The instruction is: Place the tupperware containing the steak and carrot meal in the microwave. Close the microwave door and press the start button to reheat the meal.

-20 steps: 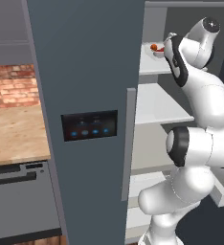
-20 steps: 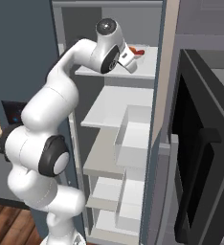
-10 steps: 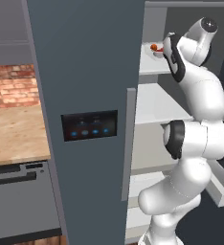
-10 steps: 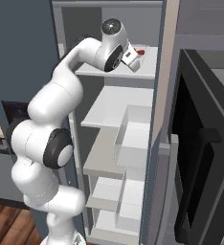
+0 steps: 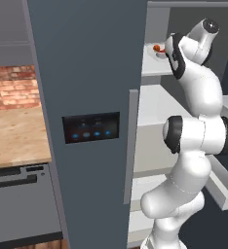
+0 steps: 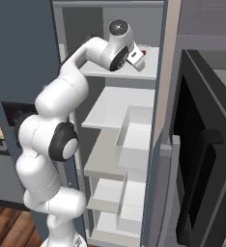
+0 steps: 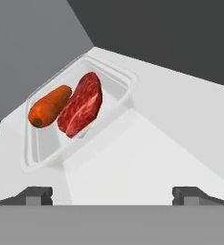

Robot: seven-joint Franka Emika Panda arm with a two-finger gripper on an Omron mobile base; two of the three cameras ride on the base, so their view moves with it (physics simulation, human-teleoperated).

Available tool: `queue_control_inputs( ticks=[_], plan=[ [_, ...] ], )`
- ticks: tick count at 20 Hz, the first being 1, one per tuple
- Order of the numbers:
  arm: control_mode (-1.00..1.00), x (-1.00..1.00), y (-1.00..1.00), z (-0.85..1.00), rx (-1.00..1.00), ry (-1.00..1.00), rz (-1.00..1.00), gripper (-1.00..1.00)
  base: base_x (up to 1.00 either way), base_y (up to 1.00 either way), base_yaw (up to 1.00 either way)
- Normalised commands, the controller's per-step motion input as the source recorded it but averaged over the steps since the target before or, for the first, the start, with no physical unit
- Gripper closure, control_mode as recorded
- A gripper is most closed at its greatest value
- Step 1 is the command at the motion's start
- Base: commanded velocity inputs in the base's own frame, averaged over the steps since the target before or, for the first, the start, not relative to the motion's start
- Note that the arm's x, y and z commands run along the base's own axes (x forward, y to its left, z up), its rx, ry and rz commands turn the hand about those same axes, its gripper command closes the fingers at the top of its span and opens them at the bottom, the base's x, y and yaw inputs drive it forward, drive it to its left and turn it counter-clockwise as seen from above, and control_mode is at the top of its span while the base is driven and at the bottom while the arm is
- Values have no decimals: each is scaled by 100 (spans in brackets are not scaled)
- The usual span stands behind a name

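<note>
a clear, shallow plastic tupperware point(image 7: 80, 112) with rounded corners lies upper left in the hand view on a smooth white fridge shelf point(image 7: 157, 139), holding a marbled red steak point(image 7: 81, 104) beside a stubby orange carrot point(image 7: 48, 106). the pincer point(image 7: 113, 195) gapes wide, short of it, gripping nothing.

The white arm hides most of the clear rectangular plastic tupperware point(image 5: 158, 50) ahead of the claw; the black microwave door point(image 6: 200, 159) is cropped.

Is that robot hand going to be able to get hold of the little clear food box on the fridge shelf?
Probably yes. The gripper is open, and the tupperware lies just ahead of it on the white shelf, with nothing between them.
</note>
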Motion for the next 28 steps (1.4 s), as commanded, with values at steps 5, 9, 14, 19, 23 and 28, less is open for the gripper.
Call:
queue_control_inputs(
  ticks=[5,9,14,19,23,28],
  plan=[
    [-100,30,-2,-5,0,0,3,-100,0,0,0],
    [-100,28,-1,-1,0,0,5,-100,0,0,0],
    [-100,27,-7,0,0,0,5,-100,0,0,0],
    [-100,26,-4,0,0,0,5,-100,0,0,0],
    [-100,26,-1,0,0,0,4,-100,0,0,0],
    [-100,23,0,0,0,3,2,-100,0,0,0]
  ],
)
